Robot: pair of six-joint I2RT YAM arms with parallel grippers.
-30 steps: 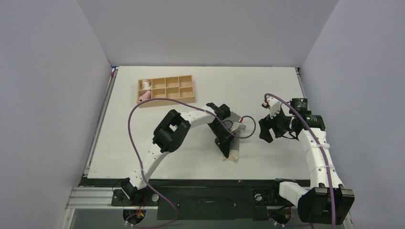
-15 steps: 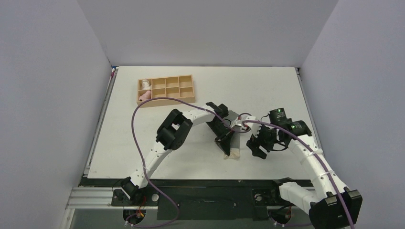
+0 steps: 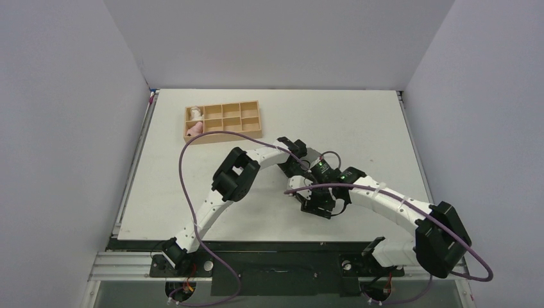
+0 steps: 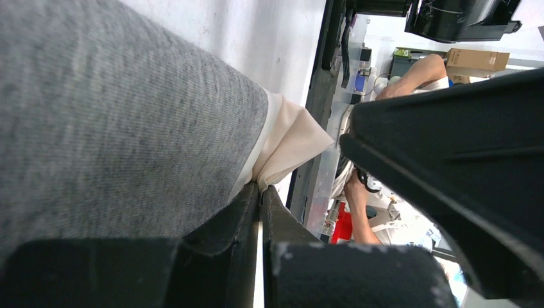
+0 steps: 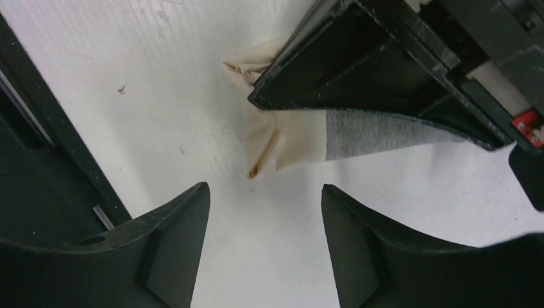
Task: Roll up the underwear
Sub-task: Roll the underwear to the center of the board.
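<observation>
Left end effector (image 4: pixel 260 196) pinching underwear (image 4: pixel 96 128); right end effector (image 5: pixel 264 196) open above beige strip (image 5: pixel 289 138). Crowding risks collision, slipped pinch.

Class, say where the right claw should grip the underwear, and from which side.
Probably the free end of the pale beige strip, jutting beside the shut left claw. Bring the right claw down from above, open jaws either side: that end lies bare.

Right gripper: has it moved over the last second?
Yes. The right gripper swung left, toward the wooden tray's side, and now sits over the underwear's beige edge.
</observation>
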